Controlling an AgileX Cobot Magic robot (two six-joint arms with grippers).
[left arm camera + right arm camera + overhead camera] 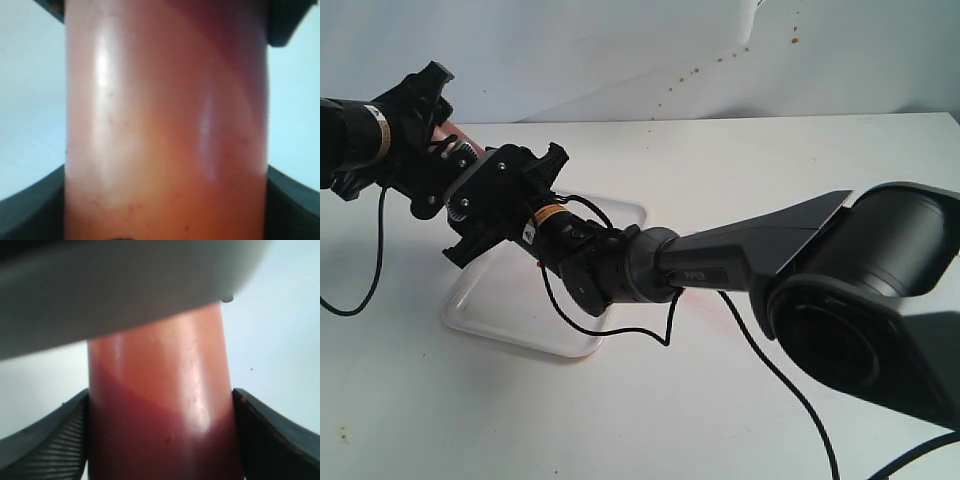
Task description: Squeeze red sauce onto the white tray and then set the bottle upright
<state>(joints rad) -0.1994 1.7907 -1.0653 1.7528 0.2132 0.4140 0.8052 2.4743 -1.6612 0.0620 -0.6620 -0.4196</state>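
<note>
The bottle (165, 125) is held off the table (740, 170) by both arms at once, near the far left end of the white tray (510, 335) in the exterior view. There the two hands hide nearly all of it, but it can be seen to slant down to the right. The left gripper (438, 135) is part-way closed around the bottle's body. In the left wrist view the dark fingers (30, 210) press against either side of the orange-red plastic. The right gripper (485, 185) reaches across from the right and sits just beside the left one. Its ribbed black pads (50, 440) lie flush on both sides of the bottle, where the darker red filling shows. The tray lies flat on the table, partly hidden by the right arm.
</note>
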